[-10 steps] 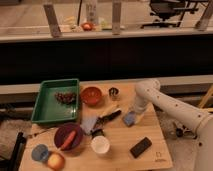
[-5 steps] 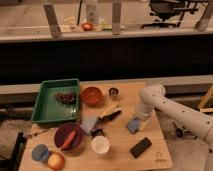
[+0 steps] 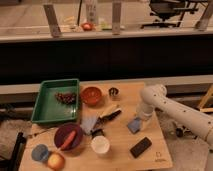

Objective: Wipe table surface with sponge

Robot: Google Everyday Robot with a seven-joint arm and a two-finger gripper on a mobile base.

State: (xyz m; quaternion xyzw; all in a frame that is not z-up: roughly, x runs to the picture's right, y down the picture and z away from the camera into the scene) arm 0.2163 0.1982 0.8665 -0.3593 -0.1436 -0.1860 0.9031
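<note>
A robot test space inside an office, not a home: a white robot arm [image 3: 172, 109] works at a wooden worktop [image 3: 157, 161], its hand [image 3: 140, 119] closed at the sponge [image 3: 133, 126], with a wheeled office chair [image 3: 167, 10] behind.

Blue-grey sponge [image 3: 134, 125], tan table surface [image 3: 131, 97]

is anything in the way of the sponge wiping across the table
The gripper is down on the sponge, with nothing between them. On the table surface, the black block lies just nearer the camera, and the grey cloth and white cup lie toward the picture's left.
</note>
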